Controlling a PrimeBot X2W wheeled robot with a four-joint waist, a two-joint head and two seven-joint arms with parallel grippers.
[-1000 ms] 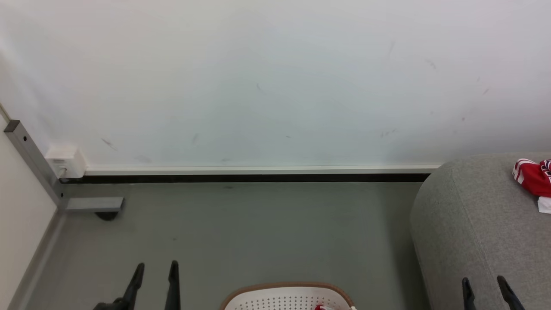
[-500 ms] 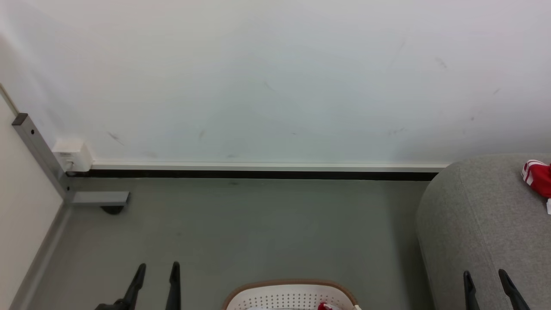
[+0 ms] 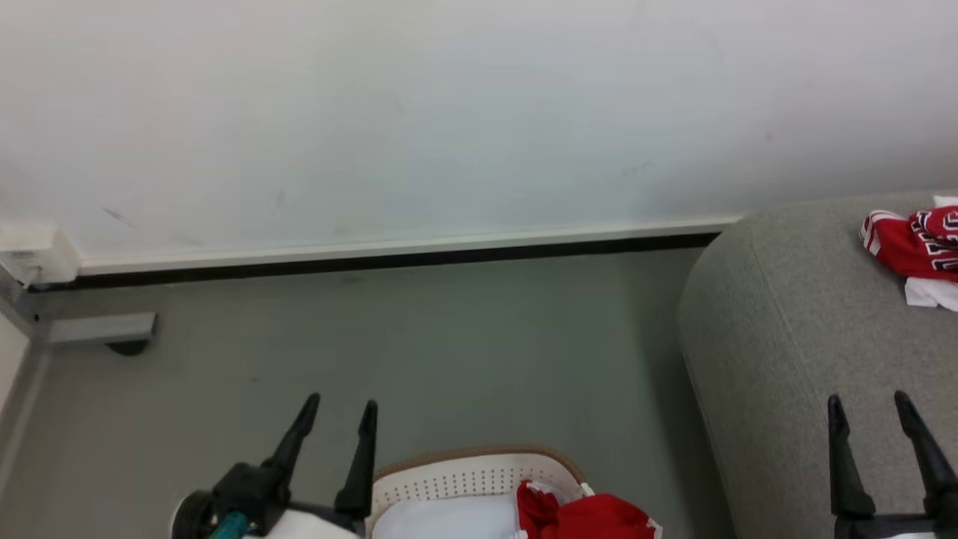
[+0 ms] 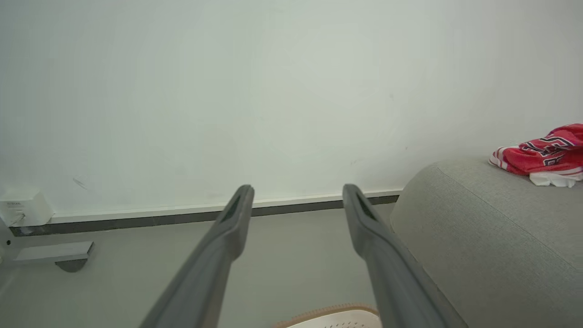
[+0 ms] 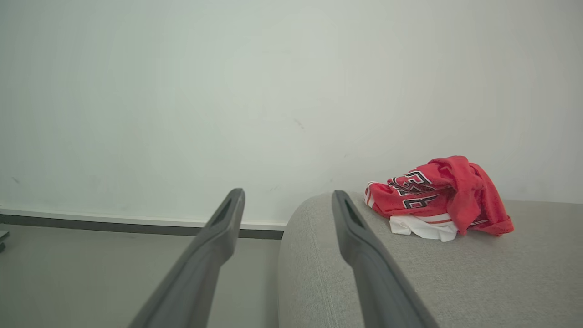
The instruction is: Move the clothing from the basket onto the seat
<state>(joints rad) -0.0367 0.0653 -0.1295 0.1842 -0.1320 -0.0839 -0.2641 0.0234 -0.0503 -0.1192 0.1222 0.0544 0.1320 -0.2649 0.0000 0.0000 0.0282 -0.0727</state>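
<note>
The cream basket (image 3: pixel 479 473) with its tan rim shows at the bottom middle of the head view, holding red clothing (image 3: pixel 591 516). More red and white clothing with dark lettering (image 3: pixel 909 251) (image 5: pixel 439 198) (image 4: pixel 542 155) lies on the light-grey seat (image 3: pixel 808 344) at the right. My left gripper (image 3: pixel 338 412) is open, above the floor just left of the basket. My right gripper (image 3: pixel 868 404) is open over the seat's front part, well short of the clothing there. Both are empty.
A white wall with a dark skirting strip (image 3: pixel 374 260) runs behind the grey floor (image 3: pixel 419 352). A grey metal foot (image 3: pixel 101 329) and a white socket box (image 3: pixel 30 251) sit in the left corner.
The head camera has tilted down and shifted: more of the basket, its red clothing and both grippers now show. Neither gripper has opened or shut.
</note>
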